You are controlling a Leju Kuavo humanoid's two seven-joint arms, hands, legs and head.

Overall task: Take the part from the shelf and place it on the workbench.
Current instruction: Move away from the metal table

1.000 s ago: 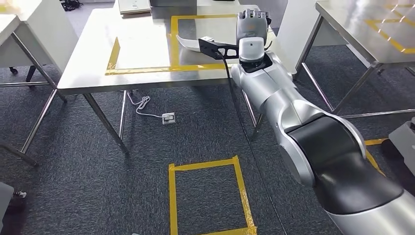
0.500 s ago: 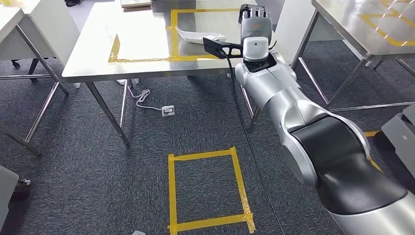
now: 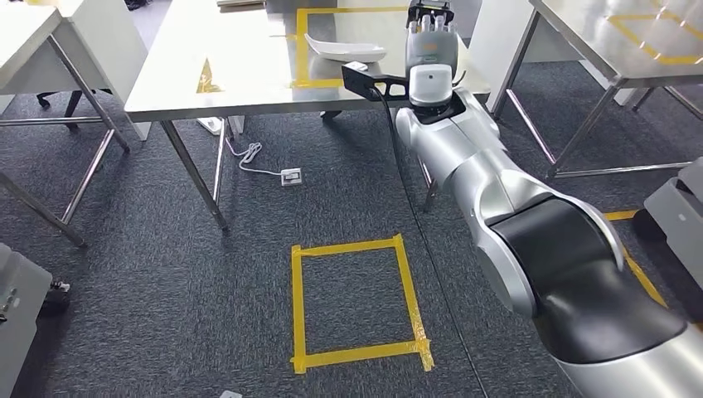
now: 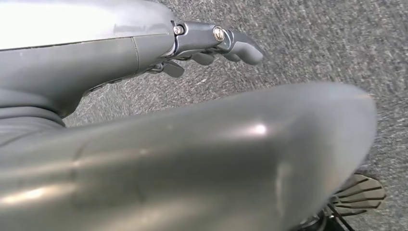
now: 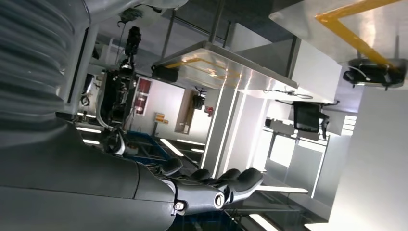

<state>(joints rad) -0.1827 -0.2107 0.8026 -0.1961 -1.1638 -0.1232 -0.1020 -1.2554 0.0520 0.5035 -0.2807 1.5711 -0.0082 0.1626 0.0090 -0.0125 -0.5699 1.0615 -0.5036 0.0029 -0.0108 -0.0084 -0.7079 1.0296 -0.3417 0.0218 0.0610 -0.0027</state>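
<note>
The white curved part (image 3: pixel 344 47) lies on the steel workbench (image 3: pixel 240 75), inside a yellow tape frame (image 3: pixel 300 50). My right hand (image 3: pixel 429 33) is stretched over the bench's near right corner, just right of the part, its back towards the head camera. It does not touch the part's end. In the right wrist view the right hand (image 5: pixel 211 190) has nothing between thumb and fingers. My left hand (image 4: pixel 216 41) hangs above grey carpet, fingers loose and holding nothing.
A yellow tape square (image 3: pixel 356 303) marks the carpet in front of me. A second steel table (image 3: pixel 613 41) stands to the right and a white table (image 3: pixel 41 33) to the left. A socket with its cable (image 3: pixel 290 175) lies under the bench. A grey box (image 3: pixel 16 315) sits at the lower left.
The whole picture has shifted: the bench now sits higher and farther right, so the camera moved. The part now shows whole beside the wrist bracket. My right arm keeps its pose.
</note>
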